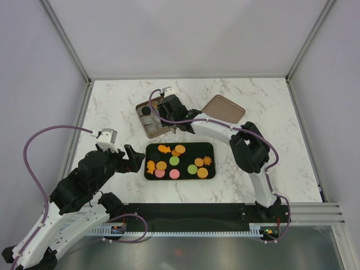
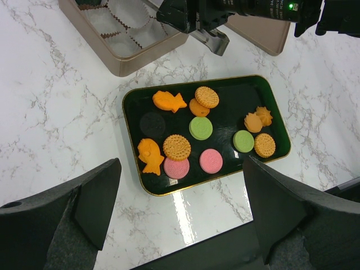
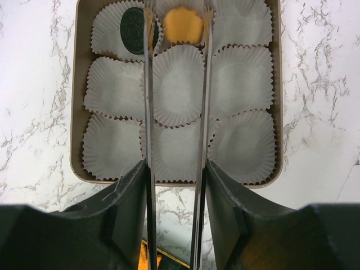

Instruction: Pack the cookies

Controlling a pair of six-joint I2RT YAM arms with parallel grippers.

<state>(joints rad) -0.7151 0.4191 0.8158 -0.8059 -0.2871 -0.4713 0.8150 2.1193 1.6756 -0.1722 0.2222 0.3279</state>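
Several cookies (image 1: pixel 174 161) lie on a black gold-rimmed tray (image 1: pixel 209 147) at the table's middle: orange, green, pink and black discs and orange fish and flower shapes, also in the left wrist view (image 2: pixel 201 128). A tan tin (image 3: pixel 76 112) holds pale paper cups; a black cookie (image 3: pixel 133 22) and an orange cookie (image 3: pixel 181 24) lie in two far cups. My right gripper (image 3: pixel 178 36) hovers over the tin (image 1: pixel 147 130), its thin blades open on either side of the orange cookie. My left gripper (image 2: pixel 183 225) is open and empty above bare table at the tray's edge (image 2: pixel 129 169).
The tin's lid (image 1: pixel 223 108) lies on the marble right of the tin, and shows in the left wrist view (image 2: pixel 264 39). The right arm (image 1: pixel 247 146) arches over the table right of the tray. Frame posts and pale walls enclose the table.
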